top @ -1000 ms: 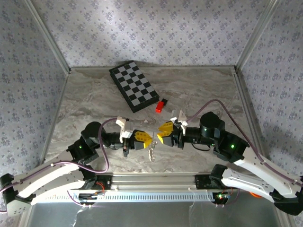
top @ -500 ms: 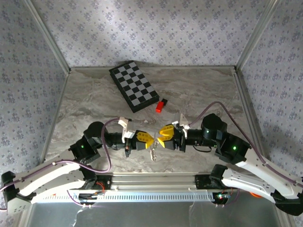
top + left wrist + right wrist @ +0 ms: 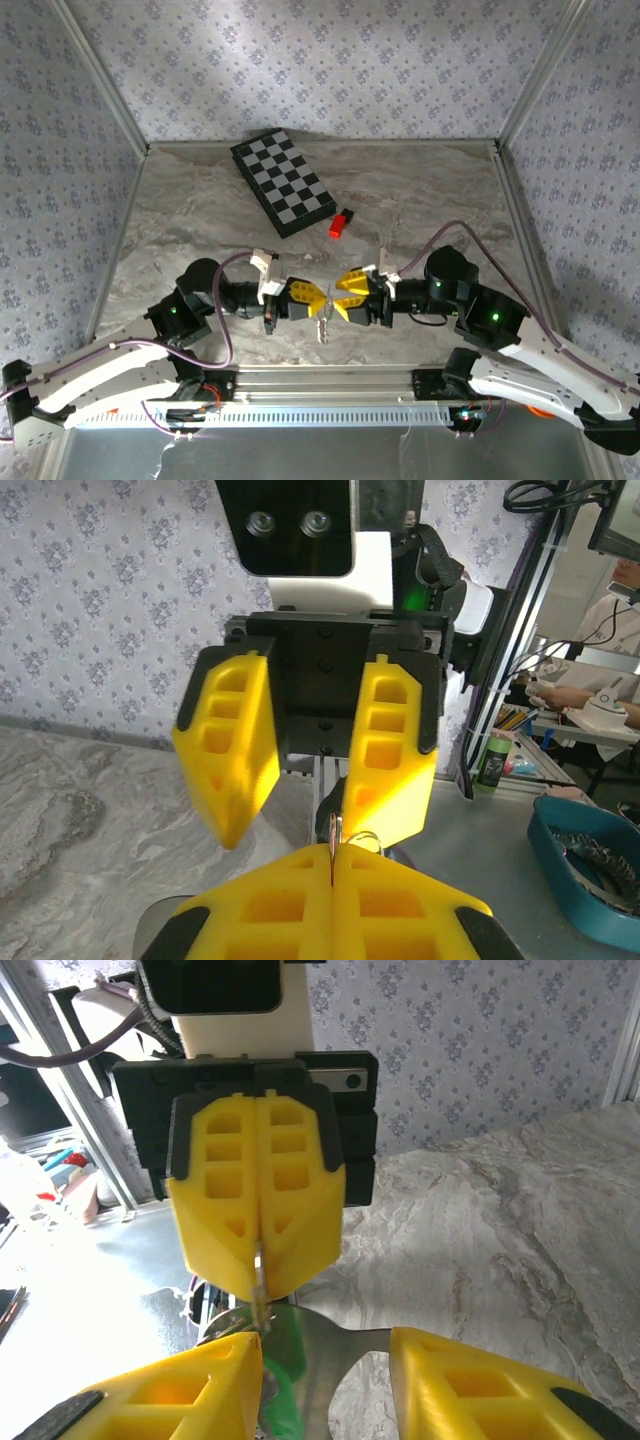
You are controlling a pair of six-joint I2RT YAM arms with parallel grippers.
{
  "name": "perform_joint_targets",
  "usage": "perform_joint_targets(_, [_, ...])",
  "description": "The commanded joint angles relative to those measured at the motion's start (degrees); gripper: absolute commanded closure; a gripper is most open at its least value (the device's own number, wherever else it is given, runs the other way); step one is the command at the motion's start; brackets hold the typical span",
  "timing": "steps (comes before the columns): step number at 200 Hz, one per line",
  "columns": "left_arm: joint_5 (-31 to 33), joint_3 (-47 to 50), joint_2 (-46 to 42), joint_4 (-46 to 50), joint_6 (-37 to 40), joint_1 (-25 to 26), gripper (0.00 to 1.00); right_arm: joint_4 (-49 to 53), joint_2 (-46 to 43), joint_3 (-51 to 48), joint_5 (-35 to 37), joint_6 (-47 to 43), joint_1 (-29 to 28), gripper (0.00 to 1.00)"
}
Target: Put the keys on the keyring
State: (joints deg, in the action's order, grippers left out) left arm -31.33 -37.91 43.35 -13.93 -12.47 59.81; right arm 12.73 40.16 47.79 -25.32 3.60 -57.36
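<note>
The bench (image 3: pixel 200 210) has a pale grey-beige marbled top with darker veins. A black-and-grey checkerboard (image 3: pixel 283 182) lies flat on it near the far edge, left of the middle. It is turned askew, so one corner points to the far edge and another toward the bench's middle. A small red-and-black block (image 3: pixel 340 224) lies just beside that nearer corner, on its right.

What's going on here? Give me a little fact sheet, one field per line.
Left hand: shut, pinching the keyring, which dangles below it
Right hand: open, close up against the left hand
Green key: beside one finger of the right hand, not clamped
Also on table: checkerboard, red-and-black block
</note>
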Motion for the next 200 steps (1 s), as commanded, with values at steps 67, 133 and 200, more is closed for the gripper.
perform_joint_targets(67, [1.0, -3.5, 0.7, -1.4, 2.0, 1.2, 1.0, -0.9, -1.1, -0.9, 2.0, -1.0, -1.4, 0.58])
perform_joint_targets(133, [1.5, -4.1, 1.6, 0.1, 3.3, 2.2, 1.0, -5.1, -1.3, -2.4, 1.6, -0.3, -1.8, 0.69])
perform_joint_targets(200, [1.7, -4.2, 1.8, 0.5, 3.9, 2.5, 1.0, -6.4, -1.8, -3.2, 1.5, -0.3, -2.6, 0.77])
